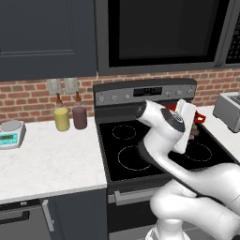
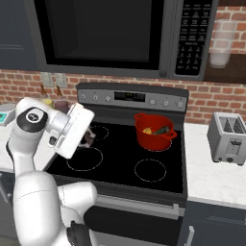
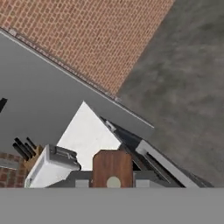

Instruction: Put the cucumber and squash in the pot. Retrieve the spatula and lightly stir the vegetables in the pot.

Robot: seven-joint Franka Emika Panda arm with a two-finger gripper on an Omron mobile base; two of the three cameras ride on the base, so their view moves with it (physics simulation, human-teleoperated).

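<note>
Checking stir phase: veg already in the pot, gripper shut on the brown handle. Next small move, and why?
Probably swing the gripper right toward the pot. The cucumber and squash already lie inside, while the hand, shut on the spatula handle, sits over the left burners, away from the pot.

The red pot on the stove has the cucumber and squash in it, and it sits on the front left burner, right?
Not quite. The red pot with the cucumber and squash inside sits on the back right burner of the stove, as the right base view shows.
</note>
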